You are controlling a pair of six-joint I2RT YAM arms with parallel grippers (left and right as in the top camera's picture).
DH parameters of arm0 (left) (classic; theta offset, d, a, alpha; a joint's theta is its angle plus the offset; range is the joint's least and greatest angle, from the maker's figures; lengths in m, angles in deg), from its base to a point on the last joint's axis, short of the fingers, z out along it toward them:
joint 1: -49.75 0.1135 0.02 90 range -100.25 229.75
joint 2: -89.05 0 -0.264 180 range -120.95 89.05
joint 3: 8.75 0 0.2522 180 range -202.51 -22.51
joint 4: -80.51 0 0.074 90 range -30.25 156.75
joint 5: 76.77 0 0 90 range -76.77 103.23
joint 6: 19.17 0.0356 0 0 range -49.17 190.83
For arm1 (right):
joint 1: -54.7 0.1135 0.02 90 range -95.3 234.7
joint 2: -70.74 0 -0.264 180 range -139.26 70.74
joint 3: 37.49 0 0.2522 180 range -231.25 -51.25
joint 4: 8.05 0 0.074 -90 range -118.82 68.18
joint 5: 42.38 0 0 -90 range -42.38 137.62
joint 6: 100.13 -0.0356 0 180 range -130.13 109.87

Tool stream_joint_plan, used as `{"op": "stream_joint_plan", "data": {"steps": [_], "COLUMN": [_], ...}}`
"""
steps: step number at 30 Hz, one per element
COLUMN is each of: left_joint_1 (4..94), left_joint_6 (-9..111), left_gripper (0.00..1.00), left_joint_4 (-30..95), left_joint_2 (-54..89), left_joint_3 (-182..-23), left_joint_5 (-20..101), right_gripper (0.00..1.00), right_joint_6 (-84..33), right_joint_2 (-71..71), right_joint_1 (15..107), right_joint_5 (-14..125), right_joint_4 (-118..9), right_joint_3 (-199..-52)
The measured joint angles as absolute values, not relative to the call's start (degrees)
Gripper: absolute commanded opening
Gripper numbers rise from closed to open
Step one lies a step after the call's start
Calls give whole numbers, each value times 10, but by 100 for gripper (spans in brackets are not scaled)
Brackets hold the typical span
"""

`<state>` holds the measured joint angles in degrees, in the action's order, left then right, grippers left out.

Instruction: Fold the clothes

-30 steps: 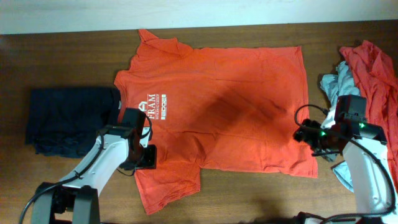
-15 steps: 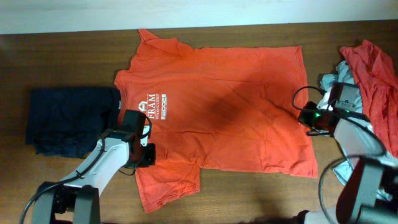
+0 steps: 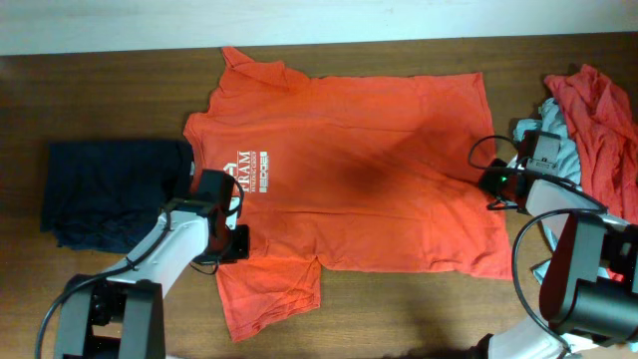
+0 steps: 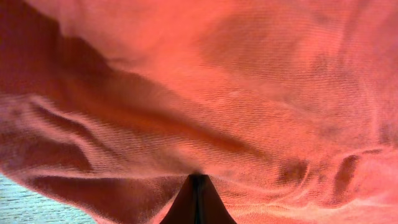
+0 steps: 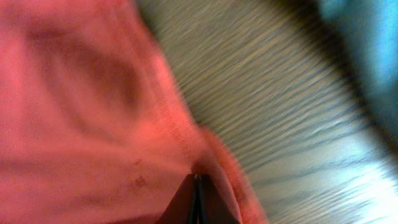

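An orange T-shirt [image 3: 369, 170] with a white chest print lies spread flat on the wooden table [image 3: 100, 90], collar to the left. My left gripper [image 3: 239, 242] sits at the shirt's lower left, by the near sleeve. In the left wrist view its fingertips [image 4: 198, 177] are pressed together with orange cloth bunched at them. My right gripper [image 3: 490, 184] is at the shirt's right hem edge. In the right wrist view that gripper [image 5: 196, 177] is shut, pinching the hem edge, with bare wood beside it.
A dark navy garment [image 3: 110, 189] lies folded at the left, next to the left arm. A heap of clothes, red [image 3: 598, 130] over light blue [image 3: 543, 125], sits at the right edge behind the right arm.
Both grippers have closed onto the shirt. The right gripper moved up along the hem from near the lower corner. The left gripper shifted slightly up toward the sleeve seam.
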<state>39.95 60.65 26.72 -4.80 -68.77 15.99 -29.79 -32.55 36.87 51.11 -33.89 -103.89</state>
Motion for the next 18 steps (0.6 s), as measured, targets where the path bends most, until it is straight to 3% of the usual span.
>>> {"op": "stream_joint_plan", "data": {"steps": [8,12,18], "left_joint_1": [466,486,478], "left_joint_6": [590,589,604], "left_gripper": [1,1,2], "left_joint_4": [257,256,222], "left_joint_2": [-67,-73,-89], "left_joint_3": [-696,-699,-729], "left_joint_5": [244,271,262], "right_gripper": [5,31,43], "right_joint_6": [-271,-226,-197], "right_joint_2": [-339,-341,-341], "right_joint_1": [313,300,300], "right_joint_5": [454,496,594], "right_joint_4": [-290,-300,-362], "right_joint_3": [-1048,-1078,-1133]}}
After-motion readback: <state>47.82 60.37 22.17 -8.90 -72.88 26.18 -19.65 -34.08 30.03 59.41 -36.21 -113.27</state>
